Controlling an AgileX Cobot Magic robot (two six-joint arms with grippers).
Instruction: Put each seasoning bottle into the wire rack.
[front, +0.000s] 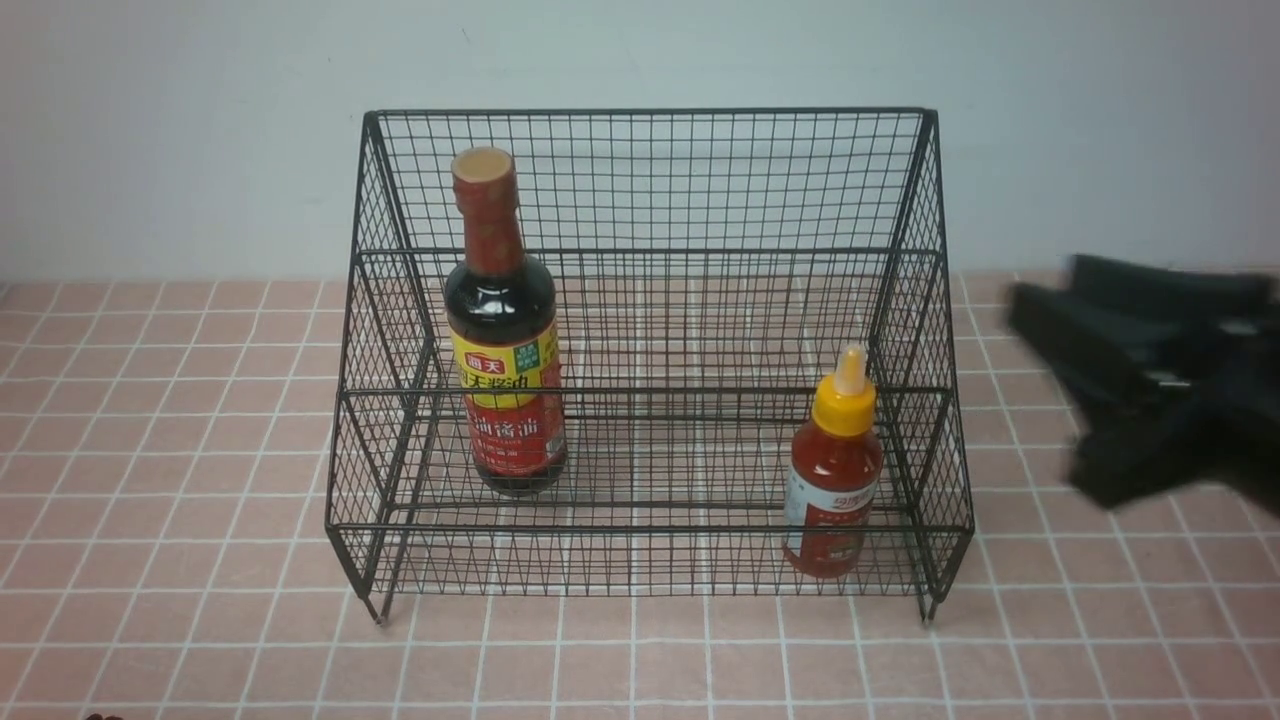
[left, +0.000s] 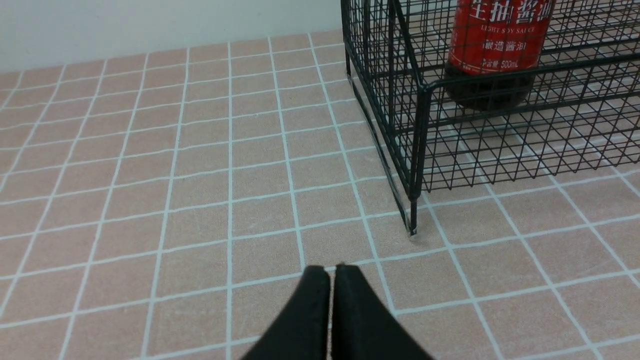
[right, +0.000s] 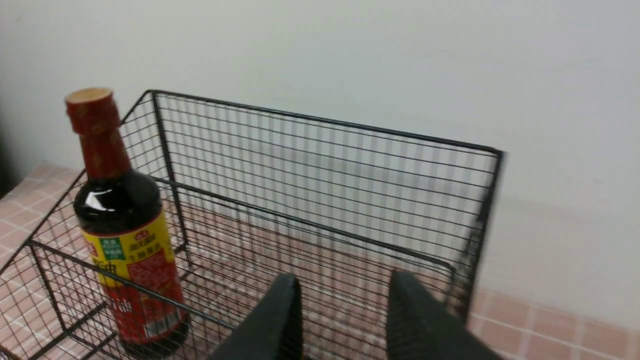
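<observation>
The wire rack (front: 650, 180) stands at mid-width on the tabletop (front: 150, 500), its tall grid back toward the far edge. Both bottles are inside it and upright.

- Soy-sauce bottle (front: 503, 340): at the rack's left end. Its base sits higher in the front view than the other bottle's base. It may be on the rear tier, but the mesh obscures this.
- Red sauce bottle (front: 835, 480): at the rack's right end, on the lower front tier, directly behind the front mesh.

The left claw (left: 332, 272) is clenched, its fingers pressed together and gripping nothing. It is above bare tabletop, near the rack's front-left foot (left: 412, 230).

The right claw (right: 345, 295) is released, its fingers apart with nothing between them. In the front view it appears as a blurred dark mass toward the right edge, clear of the rack.
</observation>
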